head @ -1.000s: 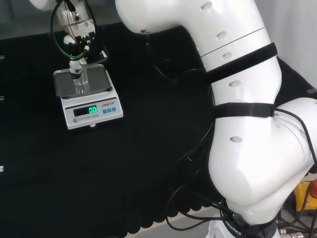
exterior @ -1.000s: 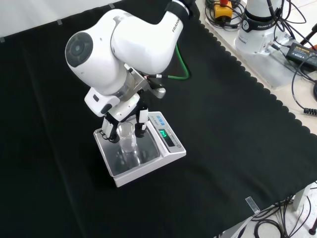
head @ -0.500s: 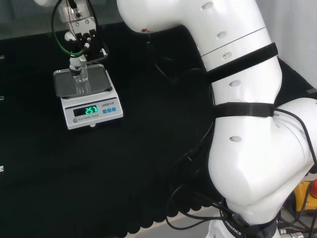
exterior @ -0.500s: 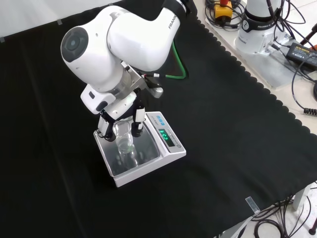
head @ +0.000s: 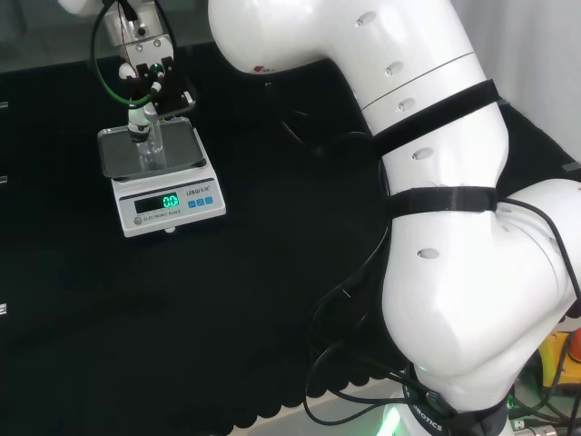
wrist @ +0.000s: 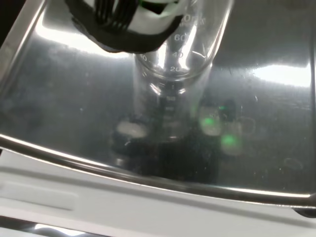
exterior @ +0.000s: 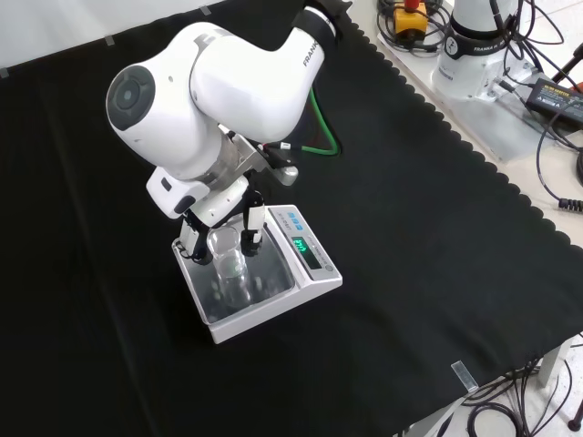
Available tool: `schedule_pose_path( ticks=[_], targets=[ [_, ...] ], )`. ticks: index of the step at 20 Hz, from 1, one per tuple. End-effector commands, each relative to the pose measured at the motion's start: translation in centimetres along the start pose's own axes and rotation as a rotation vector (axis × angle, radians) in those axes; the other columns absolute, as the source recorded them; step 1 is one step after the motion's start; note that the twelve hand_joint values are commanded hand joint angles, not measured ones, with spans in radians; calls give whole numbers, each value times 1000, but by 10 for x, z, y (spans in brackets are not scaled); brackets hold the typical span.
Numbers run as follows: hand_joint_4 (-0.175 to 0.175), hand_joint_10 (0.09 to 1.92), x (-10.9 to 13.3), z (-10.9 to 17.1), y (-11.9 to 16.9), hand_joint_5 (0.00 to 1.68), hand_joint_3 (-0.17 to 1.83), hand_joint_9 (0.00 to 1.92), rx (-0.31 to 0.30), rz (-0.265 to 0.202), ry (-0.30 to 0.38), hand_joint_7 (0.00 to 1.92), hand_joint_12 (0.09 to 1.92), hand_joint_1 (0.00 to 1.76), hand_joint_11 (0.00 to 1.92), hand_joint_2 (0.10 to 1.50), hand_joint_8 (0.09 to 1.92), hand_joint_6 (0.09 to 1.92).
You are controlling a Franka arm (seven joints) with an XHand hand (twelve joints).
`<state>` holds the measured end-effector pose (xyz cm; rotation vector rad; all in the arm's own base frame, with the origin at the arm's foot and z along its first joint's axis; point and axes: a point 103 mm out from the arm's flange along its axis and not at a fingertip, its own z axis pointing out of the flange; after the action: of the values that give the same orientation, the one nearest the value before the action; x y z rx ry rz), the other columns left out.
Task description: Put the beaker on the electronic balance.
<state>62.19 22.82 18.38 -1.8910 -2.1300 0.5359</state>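
Robot hand: black and white robot hand (exterior: 217, 224) reaching down over the electronic balance (exterior: 258, 283); its fingers (exterior: 253, 223) stand on both sides of the beaker (exterior: 228, 256), curled round its upper part.
Grip: fingers closed on the beaker near the rim; in the wrist view a black and white fingertip (wrist: 129, 25) lies against the glass (wrist: 173, 74).
Beaker, look: small, clear glass, cylindrical, upright, with white graduation marks and small numerals printed down its side; whether it holds anything cannot be told.
Beaker, place: over the middle of the balance's steel pan (exterior: 273, 293); whether its base touches the pan or hangs just above it cannot be told. In the head view it (head: 150, 150) stands over the pan's centre, under the robot hand (head: 145, 86).
Pan: square, polished metal (wrist: 64, 98), mirroring the beaker and green and white glints of the robot hand above it.
Balance: white housing, green lit display (head: 169, 201) and blue buttons (head: 200, 203) on its front face, just beside the pan; small print beside the display too small to read.
Arm: white link with a round grey cap (exterior: 130, 92) above the balance in the front view; a green cable (exterior: 319, 127) runs along it.
Bench: black cloth (exterior: 437, 237) under the balance.
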Motion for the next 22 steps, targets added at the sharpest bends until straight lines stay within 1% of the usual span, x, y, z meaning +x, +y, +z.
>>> schedule_pose_path(
  ticks=[1, 3, 4, 5, 7, 8, 10, 12, 14, 16, 17, 18, 20, 22],
  targets=[
    [-175, 659, -11, 5, -2, 960, 192, 1449, 2, -3, 13, 1091, 680, 1147, 1573, 1029, 998, 1048],
    [-169, 609, -12, 4, -3, 965, 164, 1462, 3, -3, 12, 1088, 666, 1143, 1627, 1039, 987, 1038],
    [-170, 551, -12, 4, -3, 925, 198, 1478, 4, -1, 12, 1086, 655, 1111, 1642, 992, 974, 998],
    [-173, 487, -12, 4, -3, 889, 289, 1504, 10, 0, 8, 1079, 654, 1075, 1640, 919, 965, 955],
    [-175, 399, -9, 4, -2, 820, 507, 1525, 13, 1, -1, 1051, 660, 1024, 1624, 779, 962, 930],
    [-175, 377, -7, 4, -2, 790, 572, 1522, 16, 1, 0, 1030, 661, 1007, 1614, 735, 960, 926],
    [-175, 355, -2, 4, -1, 748, 628, 1508, 22, 2, -1, 995, 663, 985, 1598, 693, 955, 920],
    [-175, 349, 1, 5, -1, 690, 650, 1488, 32, 3, -8, 949, 675, 963, 1576, 668, 957, 917],
    [-175, 363, 3, 5, -1, 579, 649, 1443, 34, 1, -7, 877, 706, 931, 1539, 647, 968, 907],
    [-175, 408, 2, 5, -1, 448, 627, 1386, 35, 4, -10, 763, 749, 891, 1491, 632, 982, 843],
    [-175, 441, 2, 6, -1, 409, 612, 1356, 36, 6, -13, 714, 768, 876, 1469, 630, 983, 802],
    [-174, 464, 2, 6, -1, 387, 602, 1336, 38, 6, -14, 684, 781, 866, 1455, 629, 982, 775],
    [-172, 485, -6, 7, -3, 368, 593, 1314, 38, -1, -3, 654, 790, 858, 1440, 629, 978, 750],
    [-169, 514, -7, 6, -3, 367, 581, 1289, 38, 0, -8, 635, 807, 844, 1418, 627, 967, 722]
  ],
)
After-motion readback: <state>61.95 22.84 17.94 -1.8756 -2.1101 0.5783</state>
